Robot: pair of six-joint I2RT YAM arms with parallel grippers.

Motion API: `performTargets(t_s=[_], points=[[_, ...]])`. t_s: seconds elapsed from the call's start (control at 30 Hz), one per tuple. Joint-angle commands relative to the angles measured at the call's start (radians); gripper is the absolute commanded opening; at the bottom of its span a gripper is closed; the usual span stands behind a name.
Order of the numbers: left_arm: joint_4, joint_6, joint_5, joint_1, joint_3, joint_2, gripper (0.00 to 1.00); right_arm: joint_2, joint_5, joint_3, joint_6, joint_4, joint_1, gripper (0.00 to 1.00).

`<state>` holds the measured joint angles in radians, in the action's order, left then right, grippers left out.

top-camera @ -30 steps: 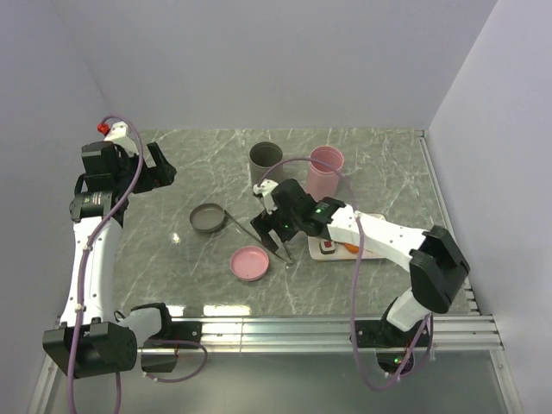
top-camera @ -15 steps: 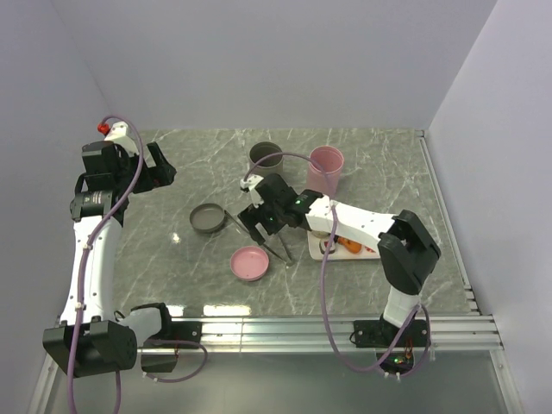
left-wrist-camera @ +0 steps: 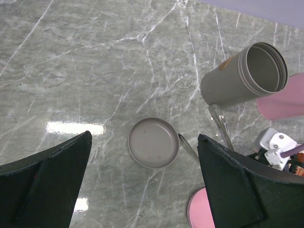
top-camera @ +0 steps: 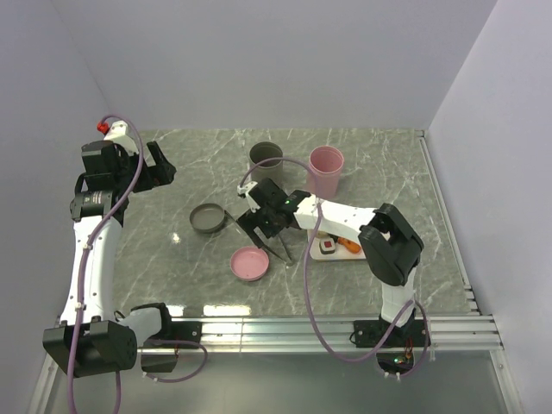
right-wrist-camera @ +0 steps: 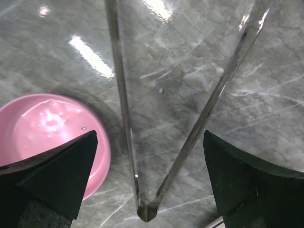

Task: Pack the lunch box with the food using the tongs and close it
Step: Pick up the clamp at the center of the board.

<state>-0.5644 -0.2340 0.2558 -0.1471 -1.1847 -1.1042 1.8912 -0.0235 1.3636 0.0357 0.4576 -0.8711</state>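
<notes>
Two tools held wide open and empty, right tool (right-wrist-camera: 149,166) brought leftward since a second ago, now spread over the tongs (right-wrist-camera: 124,128), tongs laid flat on the desk (top-camera: 388,172) beside a pink lid (top-camera: 250,263), left tool (left-wrist-camera: 142,180) left unmoved.

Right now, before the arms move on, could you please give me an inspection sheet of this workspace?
Surface: grey marble-patterned tabletop, glare patches, no spills seen.
Job's things: long slim grey metal tongs lying flat; small toy food pieces on a flat white tray; grey cylindrical container and pink cylindrical container upright, open; round grey lid and round pink lid lying apart.
Clutter: nothing seen.
Grippers: left gripper open, raised, empty; right gripper open over the tongs' arms, contact unclear.
Cables: purple cables loop along both arms.
Surroundings: plain pale walls; metal rail at near edge.
</notes>
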Motion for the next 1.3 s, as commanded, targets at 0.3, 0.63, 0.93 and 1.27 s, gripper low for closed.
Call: performTargets(t_s=[0.3,0.63,0.93,1.27], points=[[0.032,-0.014,0.003,0.000,-0.004,0.018,0.99,0.023,0.046,0.025,-0.002,-0.002,-0.008,0.99],[0.028,-0.013,-0.003,0.000,0.000,0.024,0.99,0.042,0.056,0.006,0.004,-0.020,0.012,0.99],[0.031,-0.014,0.005,0.000,0.002,0.021,0.99,0.034,0.027,-0.047,-0.016,-0.074,0.030,0.99],[0.034,-0.013,0.005,-0.002,0.013,0.027,0.99,0.052,0.002,-0.081,-0.026,-0.128,0.029,0.99]])
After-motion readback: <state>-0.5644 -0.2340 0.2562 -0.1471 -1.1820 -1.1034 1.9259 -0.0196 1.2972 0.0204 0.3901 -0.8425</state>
